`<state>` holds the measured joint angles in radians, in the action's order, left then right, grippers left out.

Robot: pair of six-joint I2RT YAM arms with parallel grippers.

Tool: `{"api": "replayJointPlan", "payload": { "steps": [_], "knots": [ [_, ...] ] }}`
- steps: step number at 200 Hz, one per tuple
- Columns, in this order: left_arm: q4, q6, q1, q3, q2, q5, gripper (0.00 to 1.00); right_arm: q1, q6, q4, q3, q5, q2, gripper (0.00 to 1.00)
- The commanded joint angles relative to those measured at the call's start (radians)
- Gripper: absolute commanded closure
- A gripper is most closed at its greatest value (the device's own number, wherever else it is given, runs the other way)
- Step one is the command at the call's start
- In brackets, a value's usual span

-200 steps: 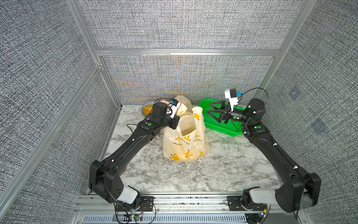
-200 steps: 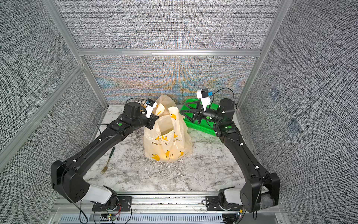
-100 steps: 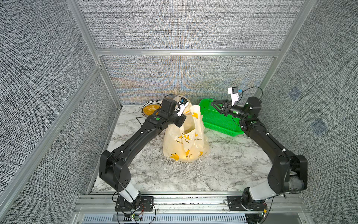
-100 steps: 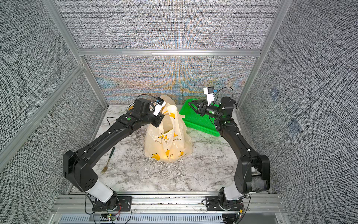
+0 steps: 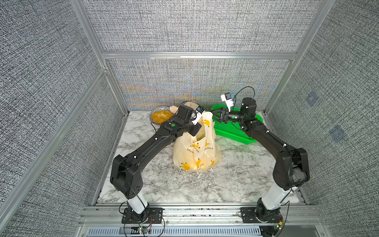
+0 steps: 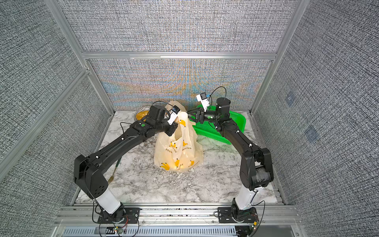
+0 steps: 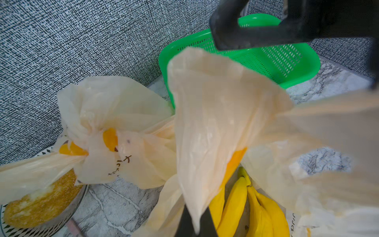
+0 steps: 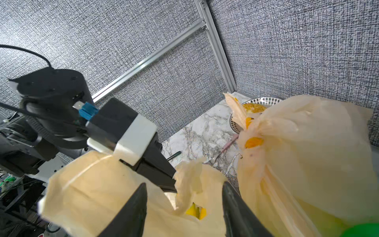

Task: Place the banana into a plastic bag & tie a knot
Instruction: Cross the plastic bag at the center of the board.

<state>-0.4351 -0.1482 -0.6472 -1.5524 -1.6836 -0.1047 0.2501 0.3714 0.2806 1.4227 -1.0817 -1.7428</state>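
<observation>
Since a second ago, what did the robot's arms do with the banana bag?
The right gripper slid from over the green basket toward the bag. Its open jaws now straddle the raised handle, not gripping yet. The left arm's elbow rose, but the left gripper stayed shut on the bag's plastic right beside it. Bag, bananas, basket and plate stayed put.

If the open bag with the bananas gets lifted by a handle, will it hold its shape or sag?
Likely floppy: the bag is thin, crumpled film that droops where unheld. Probably bottom-heavy, since bananas sit inside. Its glossy handle may slip or stretch.
</observation>
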Motion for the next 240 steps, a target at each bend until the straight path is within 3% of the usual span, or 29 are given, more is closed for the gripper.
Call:
{"api": "replayJointPlan", "payload": {
  "steps": [1,17,39,58,65,73,84,108,119,138,162,211,223,240],
  "knots": [
    [0.022,-0.008,-0.002,0.003,0.009,-0.005,1.00,0.023,-0.074,-0.083,0.033,-0.020,-0.015,0.43],
    [0.030,-0.007,-0.002,0.008,0.013,-0.014,1.00,0.037,-0.106,-0.130,0.055,-0.017,-0.032,0.54],
    [0.032,-0.007,-0.002,0.011,0.017,-0.026,1.00,0.048,-0.129,-0.156,0.061,-0.023,-0.039,1.00],
    [0.025,-0.005,-0.002,0.017,0.026,-0.043,0.99,0.049,-0.119,-0.136,0.049,-0.009,-0.028,1.00],
    [0.016,-0.004,-0.002,0.020,0.032,-0.053,0.86,0.048,-0.119,-0.130,0.046,0.001,-0.022,1.00],
    [0.002,-0.007,-0.002,0.028,0.048,-0.075,0.57,0.046,-0.114,-0.121,0.042,0.009,-0.016,1.00],
    [-0.004,-0.014,-0.002,0.061,0.085,-0.099,0.41,0.045,-0.110,-0.112,0.041,0.015,-0.014,1.00],
    [-0.015,-0.036,0.000,0.163,0.208,-0.092,0.17,0.043,-0.108,-0.084,0.028,0.022,-0.006,1.00],
    [-0.004,-0.041,0.003,0.213,0.276,-0.080,0.11,0.043,-0.105,-0.065,0.016,0.021,0.003,1.00],
    [0.066,-0.013,0.013,0.274,0.369,-0.175,0.01,0.044,-0.097,-0.033,-0.001,0.016,0.011,1.00],
    [0.050,0.012,0.015,0.182,0.352,-0.355,0.01,0.045,-0.081,-0.019,0.001,0.011,0.004,1.00],
    [-0.070,0.007,0.025,-0.064,0.152,-0.433,0.04,0.056,-0.078,0.007,-0.023,0.004,0.027,1.00],
    [-0.087,0.020,0.033,-0.120,0.105,-0.474,0.20,0.057,-0.080,0.015,-0.031,-0.002,0.032,1.00],
    [-0.118,0.034,0.046,-0.190,0.048,-0.516,0.76,0.059,-0.081,0.020,-0.044,-0.004,0.036,1.00]
  ]
}}
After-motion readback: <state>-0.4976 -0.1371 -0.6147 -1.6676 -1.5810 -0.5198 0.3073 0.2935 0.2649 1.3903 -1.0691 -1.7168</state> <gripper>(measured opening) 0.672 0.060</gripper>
